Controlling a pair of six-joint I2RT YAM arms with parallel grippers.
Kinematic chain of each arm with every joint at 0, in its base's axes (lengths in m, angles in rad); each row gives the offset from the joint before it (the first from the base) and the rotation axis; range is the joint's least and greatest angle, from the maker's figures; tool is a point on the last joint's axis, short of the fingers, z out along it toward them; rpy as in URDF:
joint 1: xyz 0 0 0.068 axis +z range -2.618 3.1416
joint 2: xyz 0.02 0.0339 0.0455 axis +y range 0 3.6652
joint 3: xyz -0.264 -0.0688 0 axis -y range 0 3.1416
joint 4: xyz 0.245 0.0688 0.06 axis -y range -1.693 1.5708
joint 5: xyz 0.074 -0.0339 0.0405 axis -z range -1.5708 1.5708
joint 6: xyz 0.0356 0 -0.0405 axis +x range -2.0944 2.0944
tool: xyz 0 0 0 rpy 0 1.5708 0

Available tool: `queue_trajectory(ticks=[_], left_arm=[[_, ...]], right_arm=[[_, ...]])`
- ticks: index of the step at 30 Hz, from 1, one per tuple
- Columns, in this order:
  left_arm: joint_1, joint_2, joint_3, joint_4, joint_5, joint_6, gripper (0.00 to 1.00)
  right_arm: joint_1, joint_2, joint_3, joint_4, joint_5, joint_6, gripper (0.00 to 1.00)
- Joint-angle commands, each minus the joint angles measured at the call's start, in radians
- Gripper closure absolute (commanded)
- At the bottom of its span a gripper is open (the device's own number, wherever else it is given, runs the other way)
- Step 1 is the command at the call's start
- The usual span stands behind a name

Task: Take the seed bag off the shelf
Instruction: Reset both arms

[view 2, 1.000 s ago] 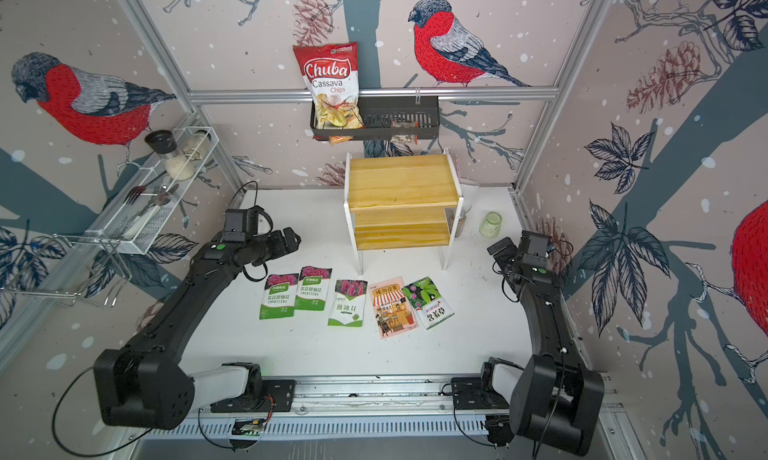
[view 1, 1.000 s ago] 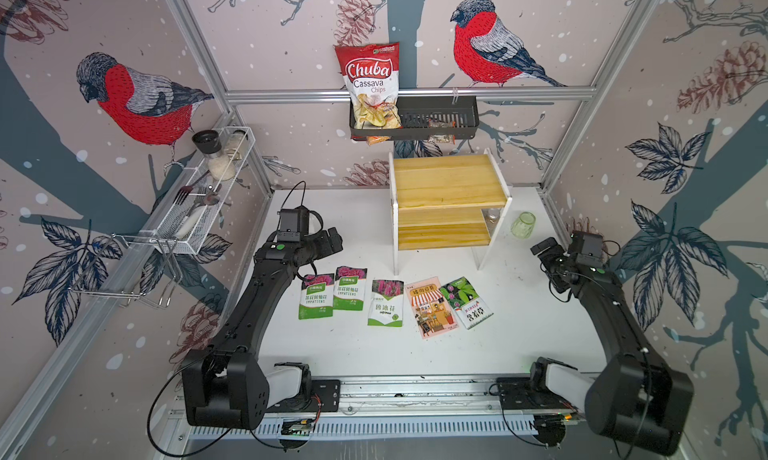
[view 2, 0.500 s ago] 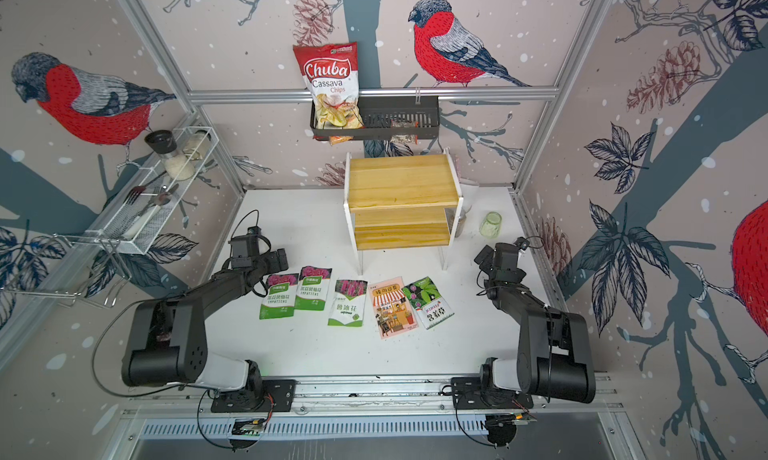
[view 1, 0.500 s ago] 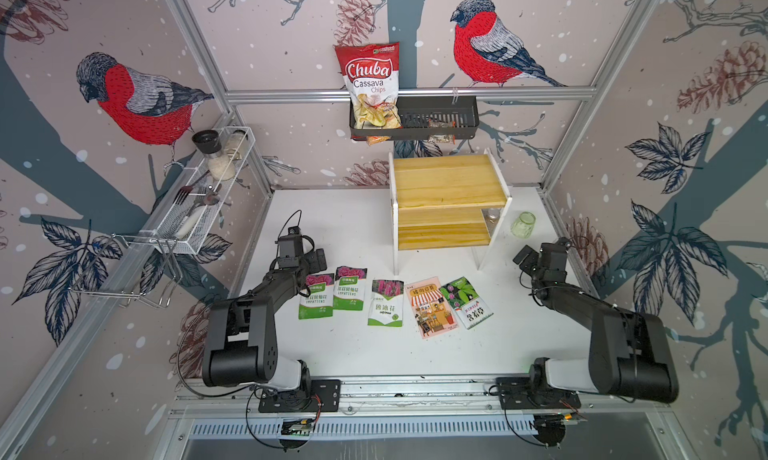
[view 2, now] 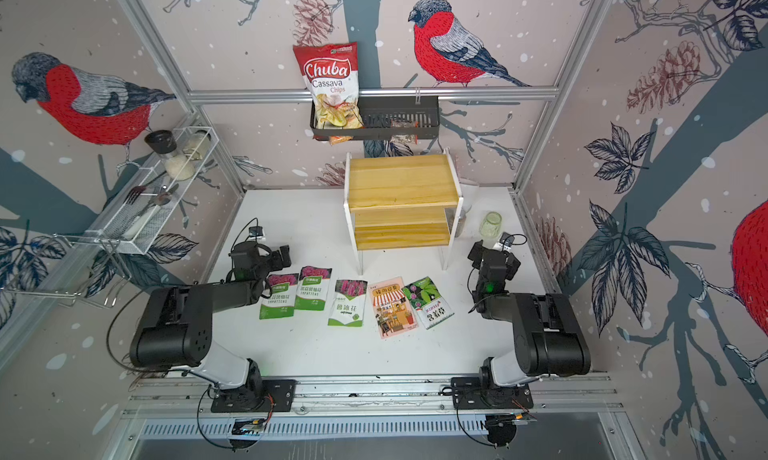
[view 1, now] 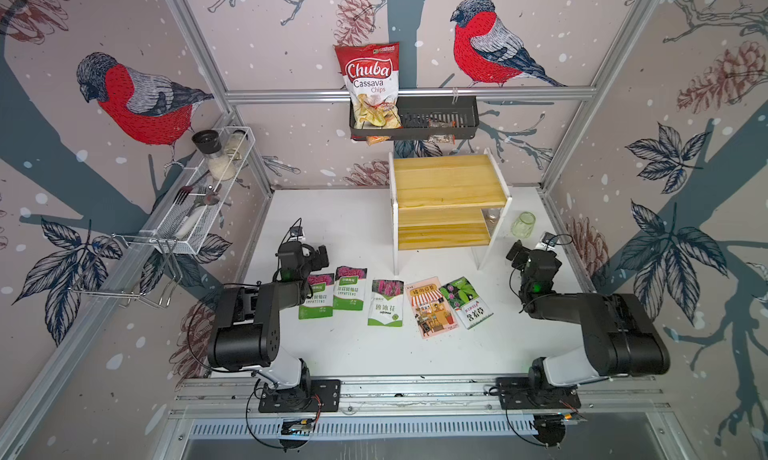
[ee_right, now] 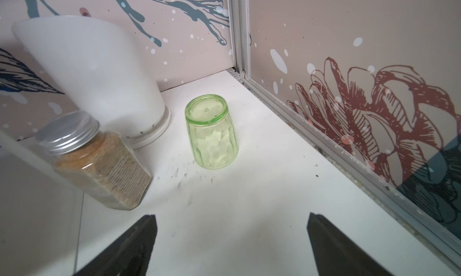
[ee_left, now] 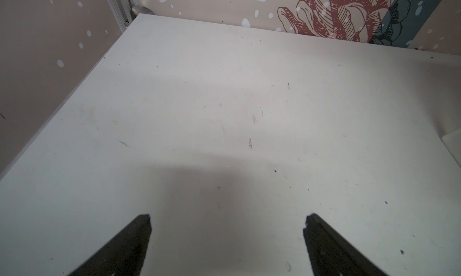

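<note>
We see shelf (view 1: 451, 183) at upper centre of frame. Both pine boards bare where visible; back of lower tier hidden under top board. Five seed bags (view 1: 385, 302) lie flat in row on white table (view 1: 353, 229), centre of frame, just below shelf legs, none touching shelf. Left gripper (ee_left: 228, 218): jaws spread wide, nothing between, over bare table. Right gripper (ee_right: 232, 218): likewise spread and empty, pointing toward green glass (ee_right: 212, 132). We judge removal done; nothing left unless bag hides at back of lower tier.
</note>
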Motion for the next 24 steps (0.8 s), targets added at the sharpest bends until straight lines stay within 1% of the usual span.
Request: queue_trajectory(ticks=[1,4,6,7,8,9,10,11,12,13,15,16,17,18,19,20,22,24], left_arm=[[-0.001,-0.035,-0.05,0.214,0.0,-0.016,0.02],[-0.02,-0.057,-0.122,0.324,0.027,0.021,0.02],[-0.068,-0.058,-0.205,0.463,-0.041,0.059,0.01],[-0.086,-0.027,-0.261,0.595,-0.076,0.066,0.01],[-0.097,-0.003,-0.285,0.681,-0.119,0.066,0.01],[-0.099,-0.019,-0.268,0.616,-0.137,0.056,0.01],[-0.099,-0.044,-0.232,0.507,-0.151,0.048,0.02],[-0.1,-0.018,-0.238,0.564,-0.149,0.058,0.01],[-0.101,-0.015,-0.246,0.584,-0.146,0.058,0.01],[-0.101,-0.033,-0.231,0.522,-0.139,0.058,0.01],[-0.101,-0.021,-0.235,0.556,-0.137,0.06,0.01],[-0.102,-0.032,-0.227,0.517,-0.137,0.061,0.01],[-0.101,-0.029,-0.229,0.532,-0.137,0.063,0.01],[-0.101,-0.025,-0.232,0.541,-0.137,0.063,0.01],[-0.101,-0.035,-0.228,0.516,-0.136,0.062,0.01],[-0.101,-0.027,-0.232,0.538,-0.137,0.063,0.01],[-0.101,-0.032,-0.229,0.525,-0.136,0.062,0.01],[-0.102,-0.034,-0.228,0.521,-0.136,0.062,0.01]], right_arm=[[0.003,-0.012,-0.047,0.169,0.026,-0.048,0.0],[0.003,-0.013,-0.055,0.185,0.008,-0.054,0.0],[0.004,-0.013,-0.055,0.184,0.006,-0.054,0.0],[0.002,-0.014,-0.056,0.184,0.005,-0.053,0.0],[0.003,-0.014,-0.057,0.185,0.006,-0.054,0.0],[0.003,-0.014,-0.057,0.185,0.009,-0.054,0.0],[0.005,-0.012,-0.055,0.183,0.009,-0.055,0.0],[0.005,-0.01,-0.054,0.184,0.01,-0.056,0.0],[0.005,-0.011,-0.054,0.185,0.01,-0.056,0.0],[0.003,-0.013,-0.059,0.188,-0.011,-0.059,0.0],[0.008,-0.006,-0.087,0.245,-0.023,-0.075,0.0],[0.009,0.006,-0.119,0.306,-0.002,-0.06,0.0],[0.006,0.05,-0.168,0.47,0.002,-0.071,0.0],[0.011,0.065,-0.176,0.513,0.006,-0.086,0.0],[0.028,0.038,-0.149,0.414,0.021,-0.088,0.0],[0.027,0.016,-0.124,0.317,0.016,-0.074,0.0],[0.01,0.04,-0.143,0.399,0.004,-0.072,0.0],[0.012,0.04,-0.147,0.411,0.008,-0.076,0.0]])
